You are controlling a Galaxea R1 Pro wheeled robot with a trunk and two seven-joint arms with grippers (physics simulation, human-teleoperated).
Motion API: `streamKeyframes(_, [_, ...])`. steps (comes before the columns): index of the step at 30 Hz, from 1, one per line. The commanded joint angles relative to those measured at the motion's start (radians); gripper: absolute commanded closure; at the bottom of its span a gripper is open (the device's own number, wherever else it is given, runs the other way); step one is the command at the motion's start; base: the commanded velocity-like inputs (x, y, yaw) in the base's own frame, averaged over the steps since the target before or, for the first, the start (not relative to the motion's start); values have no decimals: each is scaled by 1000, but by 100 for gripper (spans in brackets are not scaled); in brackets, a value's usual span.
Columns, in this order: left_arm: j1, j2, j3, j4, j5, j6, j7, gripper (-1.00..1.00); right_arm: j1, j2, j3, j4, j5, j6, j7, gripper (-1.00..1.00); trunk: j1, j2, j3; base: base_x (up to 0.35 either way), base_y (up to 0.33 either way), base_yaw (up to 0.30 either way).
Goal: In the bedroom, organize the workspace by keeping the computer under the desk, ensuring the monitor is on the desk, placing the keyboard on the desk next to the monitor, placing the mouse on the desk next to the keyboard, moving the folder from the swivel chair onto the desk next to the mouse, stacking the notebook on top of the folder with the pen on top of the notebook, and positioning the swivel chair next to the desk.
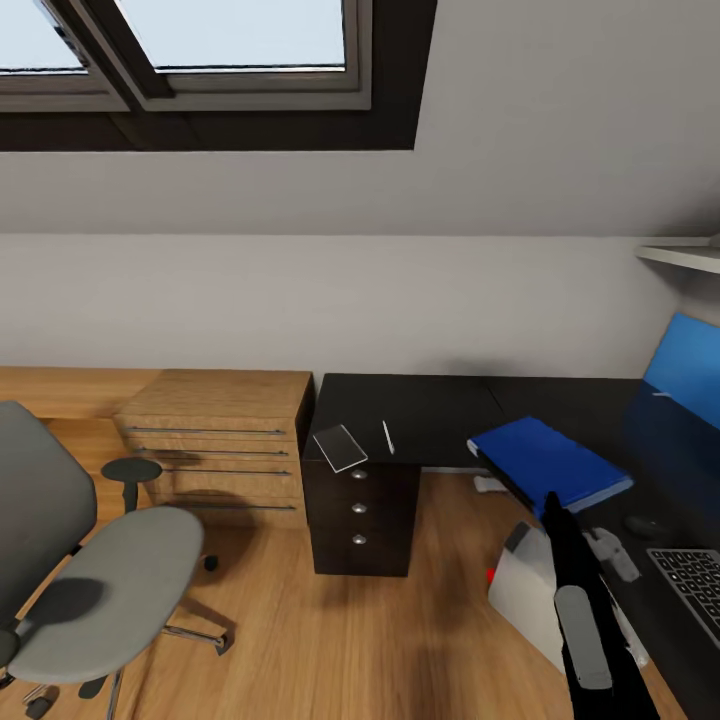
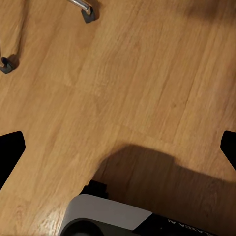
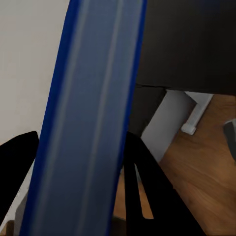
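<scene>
My right gripper (image 1: 548, 497) is shut on the near edge of the blue folder (image 1: 548, 462), which hangs tilted just over the black desk (image 1: 420, 400). In the right wrist view the folder (image 3: 93, 108) runs between the black fingers (image 3: 147, 182). The white pen (image 1: 387, 437) lies on the desk beside a thin dark flat rectangle (image 1: 340, 447); I cannot tell whether that is the notebook. The keyboard (image 1: 695, 580) and mouse (image 1: 645, 523) lie at the right. The grey computer (image 1: 530, 590) stands under the desk. The swivel chair (image 1: 100, 580) is empty. My left gripper (image 2: 118, 147) is open over the floor. The monitor is on the desk at the far right.
A light-wood cabinet (image 1: 220, 440) stands left of the desk's black drawer unit (image 1: 360, 520). The monitor's blue screen rises at the far right. The chair's castors (image 2: 88, 14) rest on the wood floor (image 1: 350, 640).
</scene>
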Motion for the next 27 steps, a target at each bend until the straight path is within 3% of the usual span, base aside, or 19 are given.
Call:
streamKeyframes(1, [-1, 1, -8, 0, 10, -5, 7, -100, -19, 0, 0, 15, -11, -2, -8, 100, 0, -1, -1, 0, 0, 0])
streamKeyframes(4, [-1, 0, -9, 0, 10, -5, 7, -100, -95, 1, -1, 104, -17, -2, -24, 100, 0, -1, -1, 0, 0, 0])
streamKeyframes(9, [-1, -1, -12, 0, 9, -4, 7, -100, -122, 2, -4, 176, -21, -4, -29, 100, 0, -1, -1, 0, 0, 0])
streamKeyframes(12, [-1, -1, -14, 0, 0, -4, 7, -100, -126, 3, -9, 177, -74, -5, -29, 100, 0, -1, -1, 0, 0, 0])
streamKeyframes(14, [-1, -1, -14, 0, -3, -4, 7, -100, -127, 3, -12, 174, -167, -7, -28, 100, 0, -1, -1, 0, 0, 0])
streamKeyframes(15, [-1, -1, -14, 0, -4, -4, 7, -100, -127, -1, -11, 156, -387, -7, -25, 100, 0, -1, -1, 0, 0, 0])
streamKeyframes(17, [-1, -1, -14, 0, -4, -5, 7, -100, -127, -6, -9, 151, -491, -12, -21, 100, 0, -1, -1, 0, 0, 0])
streamKeyframes(22, [-1, -1, -14, 0, -4, -6, 7, -100, -127, -7, -9, 150, -509, -14, -21, 100, 0, -1, -1, 29, 0, 0])
streamKeyframes(27, [-1, -1, -14, 0, -5, -6, 7, -100, -126, -9, -10, 154, -511, -15, -20, 100, 0, -1, -1, 272, -3, 0])
